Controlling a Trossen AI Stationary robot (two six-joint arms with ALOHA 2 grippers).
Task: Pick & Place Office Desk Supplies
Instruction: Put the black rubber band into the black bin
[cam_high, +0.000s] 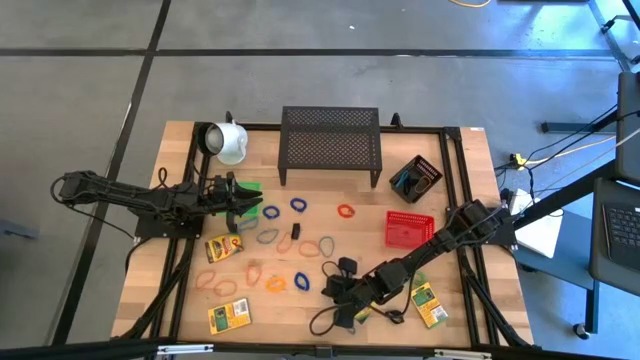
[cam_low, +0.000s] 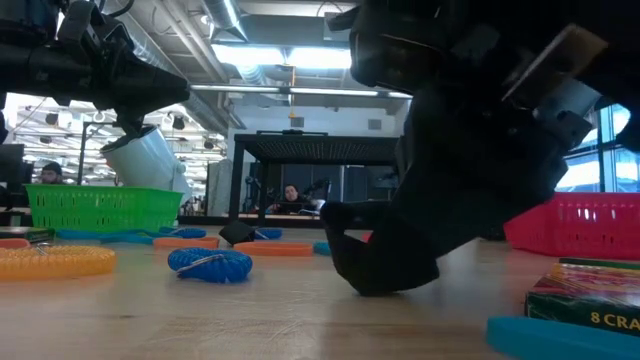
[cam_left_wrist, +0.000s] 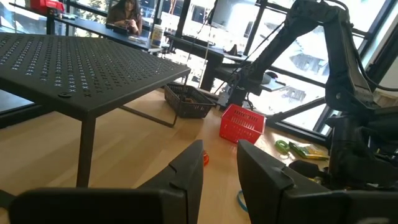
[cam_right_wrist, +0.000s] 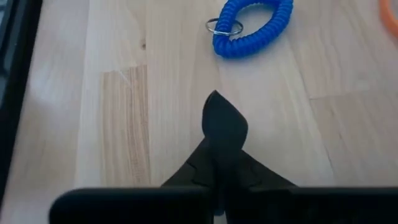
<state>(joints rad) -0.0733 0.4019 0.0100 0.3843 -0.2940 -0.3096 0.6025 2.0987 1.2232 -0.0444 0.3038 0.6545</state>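
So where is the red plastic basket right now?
High view: the red plastic basket sits on the table's right side, just below the small black mesh bin, beside the right arm.

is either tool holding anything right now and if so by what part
Only the right tool is holding something. The left tool is open and empty near the black mesh rack; the right tool is shut, a small black object sticking out from between its fingertips, near a blue coil loop.
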